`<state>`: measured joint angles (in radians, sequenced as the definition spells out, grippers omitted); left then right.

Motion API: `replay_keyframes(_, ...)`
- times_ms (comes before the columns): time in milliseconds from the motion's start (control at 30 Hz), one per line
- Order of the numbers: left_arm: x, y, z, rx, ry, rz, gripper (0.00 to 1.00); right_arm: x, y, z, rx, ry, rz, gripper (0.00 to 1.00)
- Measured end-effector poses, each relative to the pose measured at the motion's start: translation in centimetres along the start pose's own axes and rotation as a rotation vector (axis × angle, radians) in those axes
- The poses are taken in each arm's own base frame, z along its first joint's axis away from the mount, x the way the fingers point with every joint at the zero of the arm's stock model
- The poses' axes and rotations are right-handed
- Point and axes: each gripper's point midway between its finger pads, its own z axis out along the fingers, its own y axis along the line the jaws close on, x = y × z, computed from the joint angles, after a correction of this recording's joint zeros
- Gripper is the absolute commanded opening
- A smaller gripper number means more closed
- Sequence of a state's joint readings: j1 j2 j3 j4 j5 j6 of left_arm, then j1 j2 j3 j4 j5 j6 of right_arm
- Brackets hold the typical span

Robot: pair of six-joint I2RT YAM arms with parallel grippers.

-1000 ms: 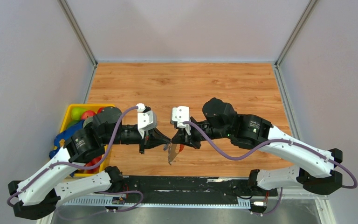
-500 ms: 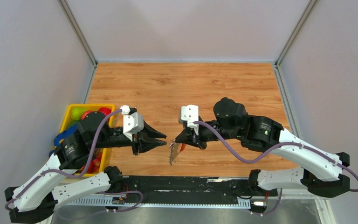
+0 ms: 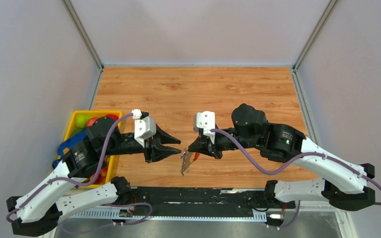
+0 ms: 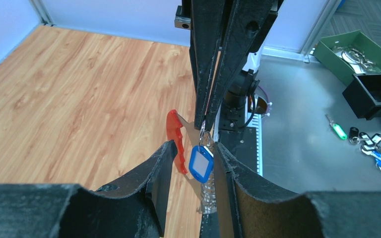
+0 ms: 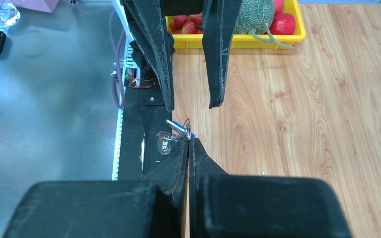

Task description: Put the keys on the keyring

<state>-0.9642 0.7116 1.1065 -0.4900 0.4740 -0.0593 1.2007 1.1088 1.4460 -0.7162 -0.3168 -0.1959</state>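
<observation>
Right pincer (image 3: 190, 148) clenched on keyring (image 4: 174, 141); keys (image 4: 201, 163) with blue tag dangle just under its tips, in front of the released left pincer (image 4: 193, 146)'s spread fingers.

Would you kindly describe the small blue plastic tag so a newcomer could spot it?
Above the wooden table's near edge, a bundle hangs from the shut right gripper, in front of the open left gripper. In it, the small blue rectangular plastic tag with a pale window hangs beside the red curved handle; nothing else there is blue.
</observation>
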Motion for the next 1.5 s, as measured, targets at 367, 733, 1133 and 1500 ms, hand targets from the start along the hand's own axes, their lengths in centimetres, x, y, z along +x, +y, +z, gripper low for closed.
replay_keyframes(367, 0.4, -0.1, 0.6, 0.023, 0.007, -0.011, 0.39, -0.1, 0.2, -0.2, -0.007, -0.007, -0.002, 0.0)
replay_keyframes(733, 0.8, -0.3, 1.1, 0.05, 0.014, -0.025, 0.34, -0.2, 0.3, -0.4, -0.01, -0.013, -0.004, 0.0)
replay_keyframes(1133, 1.1, -0.9, 1.3, 0.083, 0.022, -0.04, 0.0, -0.2, 0.4, -0.4, -0.013, -0.014, -0.004, 0.0)
replay_keyframes(1500, 0.7, -1.0, 1.4, 0.096, 0.006, -0.03, 0.0, -0.7, 0.4, -0.8, -0.006, -0.056, -0.019, 0.0)
